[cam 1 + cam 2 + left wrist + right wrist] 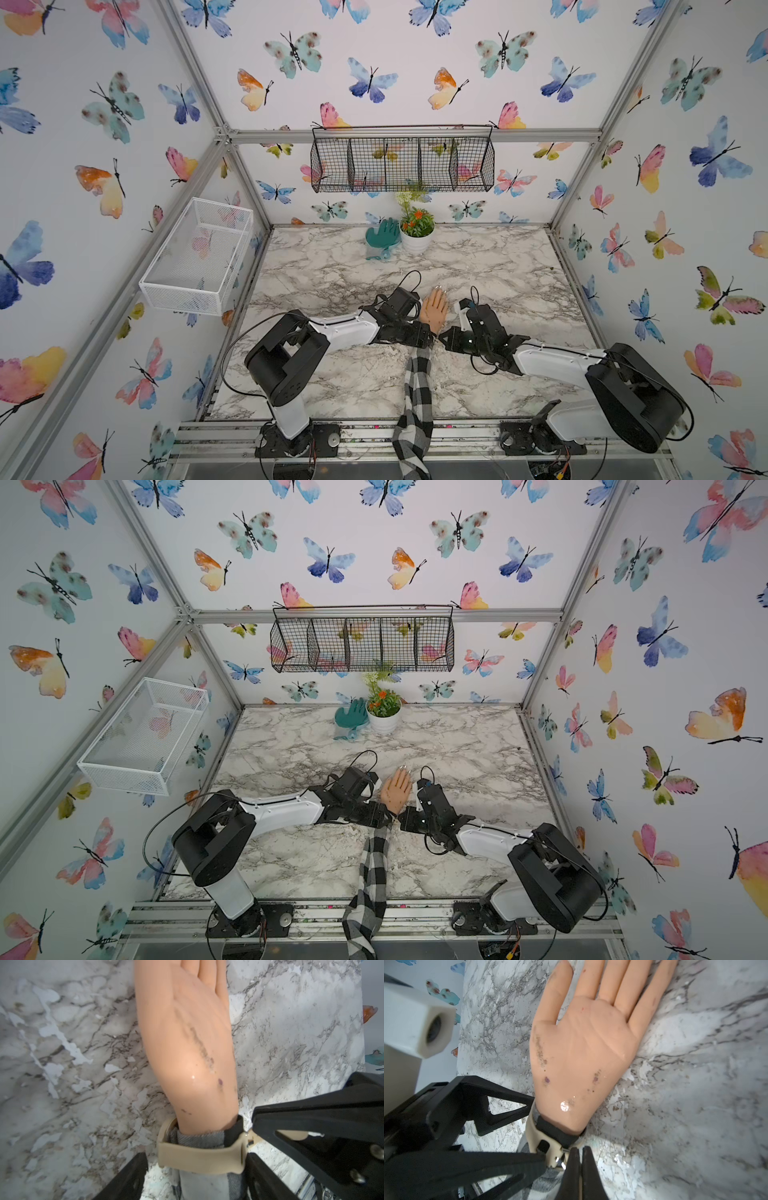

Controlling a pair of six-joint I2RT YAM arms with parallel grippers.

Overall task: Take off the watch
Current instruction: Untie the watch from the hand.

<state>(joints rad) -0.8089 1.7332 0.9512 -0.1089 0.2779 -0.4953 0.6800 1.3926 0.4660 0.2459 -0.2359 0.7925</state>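
A mannequin hand (434, 307) lies palm up on the marble table, fingers pointing to the back. The watch (199, 1159) sits on its wrist, its beige strap over a grey cuff and its small silvery buckle (166, 1129) at the wrist's side. My left gripper (196, 1157) is open, one finger on each side of the wrist and strap. My right gripper (579, 1150) is shut on the strap's free end beside the buckle. In both top views the two grippers meet over the wrist and hide the watch.
A black-and-white checked sleeve (417, 395) runs from the wrist to the front rail. A teal glove (382, 239) and a potted plant (417, 232) stand at the back. A white mesh basket (199, 257) hangs on the left wall, a black wire basket (403, 164) on the back wall.
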